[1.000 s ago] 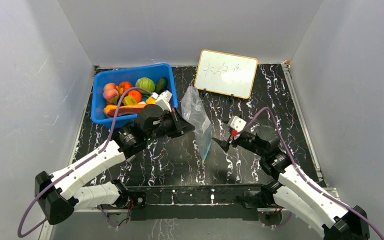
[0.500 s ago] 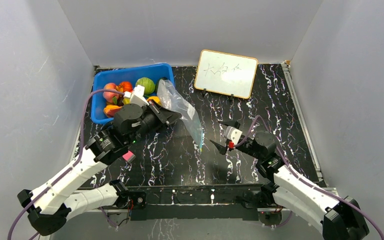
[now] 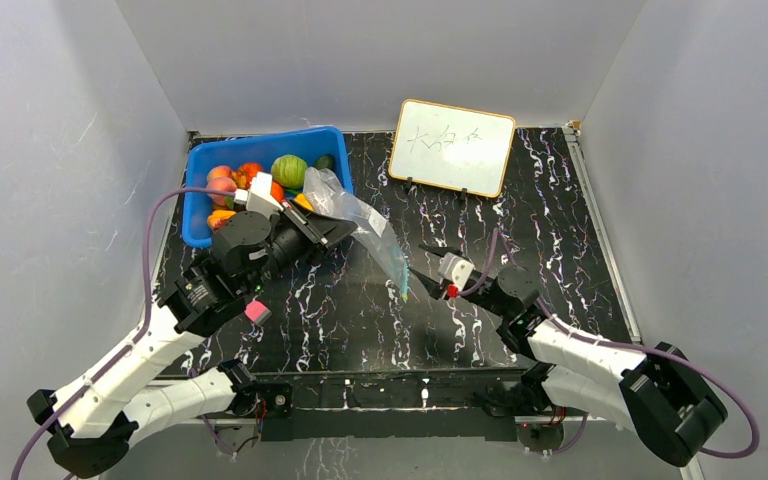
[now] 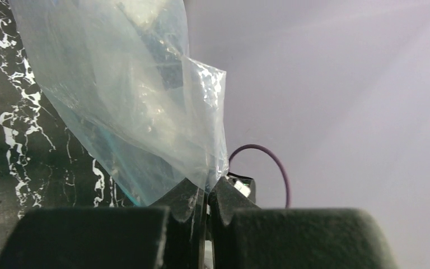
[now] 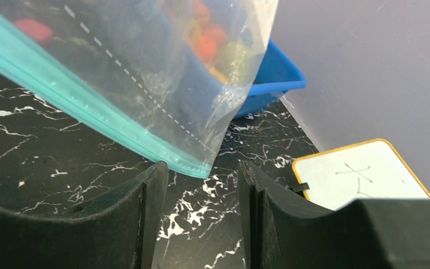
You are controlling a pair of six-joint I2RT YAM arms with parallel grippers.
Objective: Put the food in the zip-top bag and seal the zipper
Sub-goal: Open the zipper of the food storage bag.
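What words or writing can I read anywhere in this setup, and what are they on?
Whiteboard: a few dark handwritten strokes, possibly Chinese characters, too small and faint to read.
Zip-top bag: no readable text.
Blue bin: no readable text.

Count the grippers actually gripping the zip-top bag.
1. The left gripper pinches the zip-top bag; the right gripper stands open astride the zipper corner, not clamped.
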